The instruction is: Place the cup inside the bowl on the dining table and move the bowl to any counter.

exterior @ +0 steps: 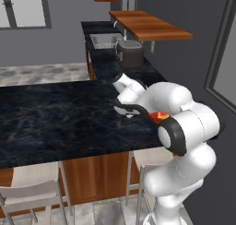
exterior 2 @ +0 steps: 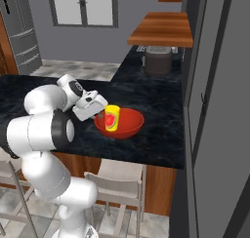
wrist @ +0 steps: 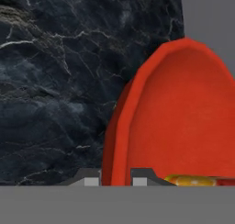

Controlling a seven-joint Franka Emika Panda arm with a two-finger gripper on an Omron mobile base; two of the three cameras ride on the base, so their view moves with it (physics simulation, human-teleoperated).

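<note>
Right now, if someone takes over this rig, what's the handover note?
Gripper: jaws closed astride the near rim of the bowl, one finger inside, one outside.
Cup: upright inside the bowl, close to the fingers.
Bowl: on the dining table, near its far end.
Done: cup in bowl.
Left: lift the bowl by its rim and set it on a counter; the nearest is the counter with the dark cooker pot.

A kitchen; sink [exterior: 102, 40], fridge [exterior 2: 19, 34], stone counter [exterior: 106, 65], stools [exterior: 34, 189] at dining table [exterior: 50, 122].
</note>
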